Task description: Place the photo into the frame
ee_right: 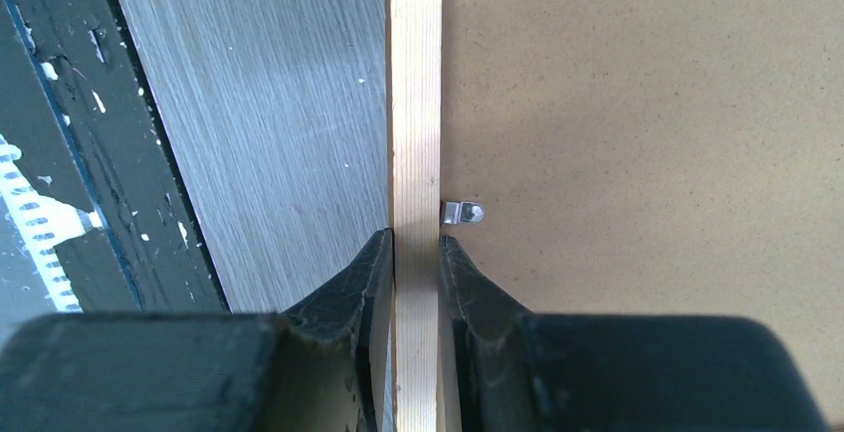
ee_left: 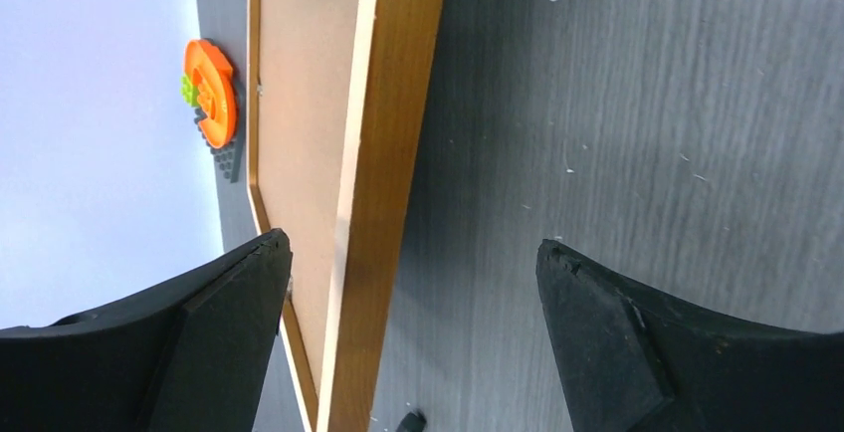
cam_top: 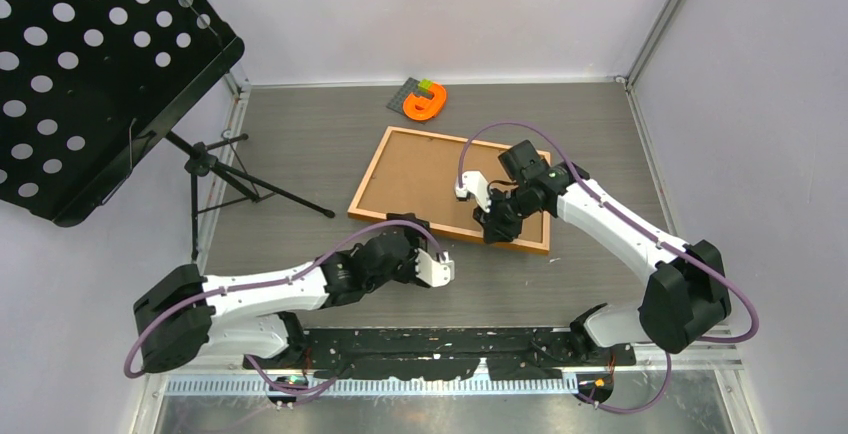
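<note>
Frame (cam_top: 370, 174) is held back-up with its near edge raised off the table (cam_top: 300, 154), angled, with the brown backing board (cam_top: 420, 179) filling it. The photo isn't visible in any view, and I can't tell if it sits under the board. Right gripper (ee_right: 416, 243) is pinched narrow on the frame's near rail, one finger on each side, just beside a small metal clip (ee_right: 463, 213); in the top view this grip is mostly hidden by the wrist. Left gripper (ee_left: 413, 253) is spread wide near the frame's near-left edge, holding nothing. The rail shows between its fingers (ee_left: 229, 303), contact unclear, and the frame's far end is cut off there. An orange and green toy (cam_top: 426, 102) sits beyond the frame, a curled orange piece on a grey base. A black perforated music stand (cam_top: 100, 64) is at far left, partly cropped.
</note>
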You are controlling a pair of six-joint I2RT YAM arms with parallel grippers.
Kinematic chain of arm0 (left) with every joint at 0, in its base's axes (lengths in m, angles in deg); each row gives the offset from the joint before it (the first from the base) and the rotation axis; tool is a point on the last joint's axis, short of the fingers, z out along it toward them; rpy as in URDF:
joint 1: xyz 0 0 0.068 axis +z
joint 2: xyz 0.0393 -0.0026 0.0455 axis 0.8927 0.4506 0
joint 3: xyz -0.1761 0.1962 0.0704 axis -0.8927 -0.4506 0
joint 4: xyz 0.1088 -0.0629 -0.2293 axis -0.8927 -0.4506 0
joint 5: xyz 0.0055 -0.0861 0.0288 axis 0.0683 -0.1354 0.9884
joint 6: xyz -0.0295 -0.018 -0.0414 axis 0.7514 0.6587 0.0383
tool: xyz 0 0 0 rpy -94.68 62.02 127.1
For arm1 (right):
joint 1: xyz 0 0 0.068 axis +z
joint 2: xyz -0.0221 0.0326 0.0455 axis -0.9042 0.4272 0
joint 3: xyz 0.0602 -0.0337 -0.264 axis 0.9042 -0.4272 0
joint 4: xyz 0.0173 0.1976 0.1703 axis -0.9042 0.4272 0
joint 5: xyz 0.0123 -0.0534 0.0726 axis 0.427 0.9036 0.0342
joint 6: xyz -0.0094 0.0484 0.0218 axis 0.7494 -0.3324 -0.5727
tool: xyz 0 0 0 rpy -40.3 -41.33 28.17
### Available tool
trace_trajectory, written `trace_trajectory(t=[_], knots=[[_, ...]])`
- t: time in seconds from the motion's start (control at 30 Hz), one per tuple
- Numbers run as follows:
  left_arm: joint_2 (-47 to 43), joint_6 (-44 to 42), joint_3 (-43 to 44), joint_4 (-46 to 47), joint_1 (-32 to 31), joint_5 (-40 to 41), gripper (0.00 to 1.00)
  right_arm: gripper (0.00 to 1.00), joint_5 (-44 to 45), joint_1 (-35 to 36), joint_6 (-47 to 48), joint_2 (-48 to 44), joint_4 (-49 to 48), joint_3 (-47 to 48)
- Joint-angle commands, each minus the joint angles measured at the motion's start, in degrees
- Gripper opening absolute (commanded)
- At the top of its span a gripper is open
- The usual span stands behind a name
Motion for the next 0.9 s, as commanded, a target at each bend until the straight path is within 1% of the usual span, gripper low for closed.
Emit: trace_trajectory(t=[0.0, 0.37, 0.47, 0.67, 0.87], knots=[[1.95, -3.77, -0.08, 9.14, -0.29, 1.95, 0.92, 0.06, -2.19, -0.77, -1.46, -1.10, -0.74, 3.05], [5.80, -6.97, -0.21, 12.78, -0.30, 2.76, 0.77, 0.06, -3.06, -0.95, -1.60, -1.26, -0.38, 3.27], [6.42, -7.31, -0.02, 13.06, -0.30, 2.75, 0.70, 0.06, -3.15, -0.99, -1.66, -1.38, -0.27, 3.21], [7.42, -7.60, 0.65, 13.42, -0.27, 3.17, 0.67, 0.06, -3.06, -1.00, -1.66, -1.78, 0.06, 3.14], [8.52, -8.55, 0.54, 14.47, -0.24, 3.76, 0.59, 0.06, -2.89, -1.05, -1.73, -2.07, 0.02, 2.95]])
